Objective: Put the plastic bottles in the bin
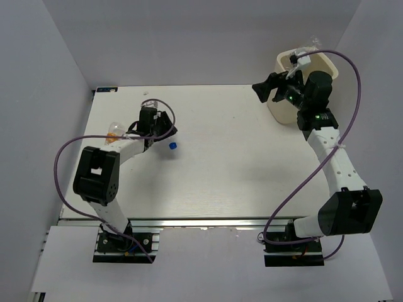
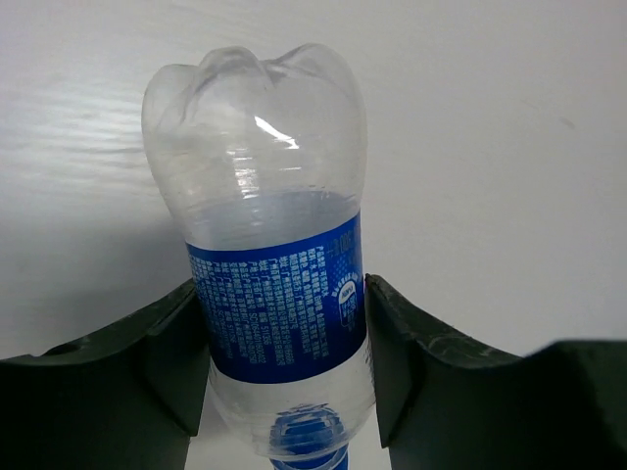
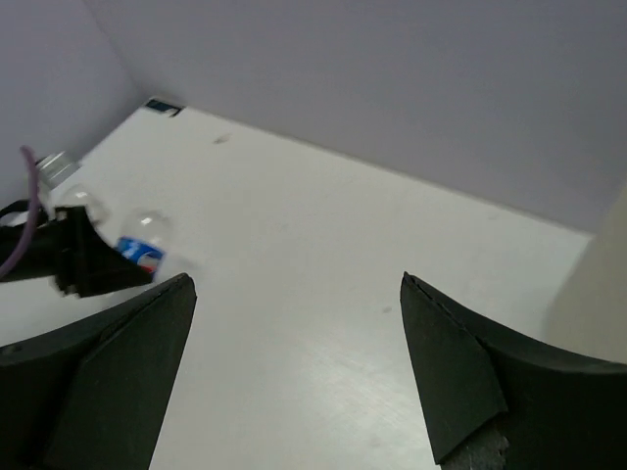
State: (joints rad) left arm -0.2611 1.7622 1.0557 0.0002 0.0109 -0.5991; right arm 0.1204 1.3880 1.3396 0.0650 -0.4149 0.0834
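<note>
A second clear bottle (image 1: 114, 130), orange at one end, lay by the left wall, just beside the left arm. Purple cables (image 1: 286, 195) looped off both arms. The right arm stood up in front of the cream bin (image 1: 282, 108) at the far right corner. From the overhead view I saw it covering part of the rim. The right tool (image 3: 296, 282) was spread wide with nothing between its fingers, pointing left over the white worktop (image 1: 227, 163). The plastic bottle (image 2: 260, 176) was held up off the table, left of centre and well apart from the bin. It was clear, with a lobed base, a blue printed label and a blue cap. The left tool (image 2: 286, 292) was clamped on it, both fingers pressed against the label.
</note>
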